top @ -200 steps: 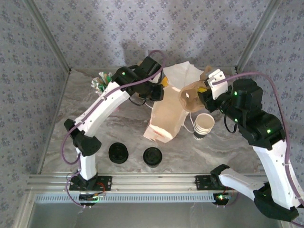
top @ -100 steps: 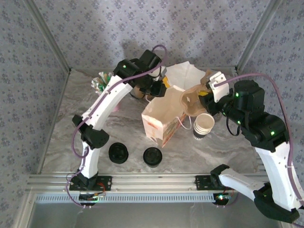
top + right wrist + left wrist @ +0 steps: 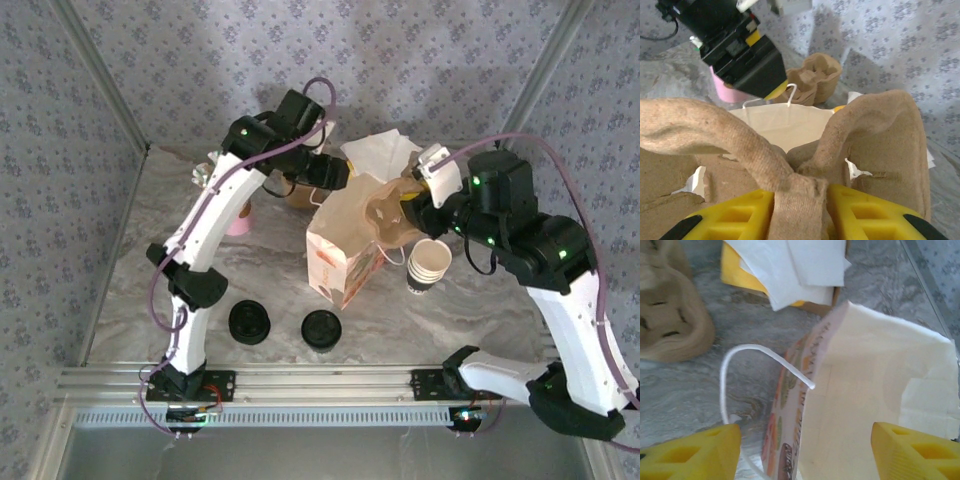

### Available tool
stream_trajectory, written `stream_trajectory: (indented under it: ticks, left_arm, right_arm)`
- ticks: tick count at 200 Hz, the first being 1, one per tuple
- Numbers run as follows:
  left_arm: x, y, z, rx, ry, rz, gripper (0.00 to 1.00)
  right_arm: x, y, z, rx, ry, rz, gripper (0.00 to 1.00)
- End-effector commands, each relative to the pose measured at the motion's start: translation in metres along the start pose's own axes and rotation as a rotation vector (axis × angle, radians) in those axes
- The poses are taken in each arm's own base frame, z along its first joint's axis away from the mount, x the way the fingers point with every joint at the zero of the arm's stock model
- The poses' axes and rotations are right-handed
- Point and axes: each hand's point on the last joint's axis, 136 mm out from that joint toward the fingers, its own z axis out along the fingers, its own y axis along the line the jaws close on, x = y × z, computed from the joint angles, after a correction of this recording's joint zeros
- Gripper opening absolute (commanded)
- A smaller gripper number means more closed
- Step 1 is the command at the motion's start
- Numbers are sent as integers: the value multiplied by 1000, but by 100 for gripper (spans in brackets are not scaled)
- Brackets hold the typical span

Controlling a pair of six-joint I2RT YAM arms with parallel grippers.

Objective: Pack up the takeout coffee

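Observation:
A printed paper bag point(image 3: 340, 255) stands open mid-table. My left gripper point(image 3: 330, 178) is open at the bag's far rim; in the left wrist view its yellow fingers point(image 3: 690, 450) straddle the bag's printed wall point(image 3: 790, 405) and pale inside point(image 3: 875, 390). My right gripper point(image 3: 800, 210) is shut on the handle of a brown pulp cup carrier point(image 3: 875, 135), which hangs over the bag's mouth point(image 3: 390, 215). Two round black lid tops point(image 3: 249, 322) point(image 3: 321, 328) sit near the front. From above I cannot tell whether either caps the takeout coffee cup.
A stack of lidless paper cups point(image 3: 428, 265) stands right of the bag. A pink cup point(image 3: 238, 215) and a second pulp carrier point(image 3: 295, 190) sit behind the bag on the left. White napkins point(image 3: 385, 150) lie at the back.
The bag has gone from lying slumped to standing upright. The left gripper has pulled back toward the far wall. The right gripper has carried the carrier left over the bag's mouth.

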Motion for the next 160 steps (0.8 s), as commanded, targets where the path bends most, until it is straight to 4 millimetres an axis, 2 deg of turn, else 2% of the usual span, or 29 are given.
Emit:
stream_trajectory:
  ticks: [1, 21, 56, 78, 101, 138, 160]
  left_arm:
    - [-10, 19, -64, -88, -162, -44, 69]
    - [0, 32, -88, -122, -220, -88, 69]
    - [29, 54, -117, -137, -299, -165, 71]
    - [55, 69, -115, -156, -273, -193, 71]
    - [71, 76, -115, -157, -257, -210, 71]
    - [80, 74, -112, -120, -251, -218, 71]
    - [81, 75, -116, -115, -250, -210, 71]
  right_arm:
    - [9, 12, 8, -45, 88, 0, 33]
    - [13, 19, 24, -61, 152, -42, 33]
    - [16, 27, 54, -86, 234, -97, 35]
    - [16, 33, 69, -99, 278, -118, 36]
    - [18, 37, 84, -93, 321, -156, 36]
    - [38, 39, 105, -96, 419, -169, 33]
    - [35, 36, 112, -77, 424, -170, 32]
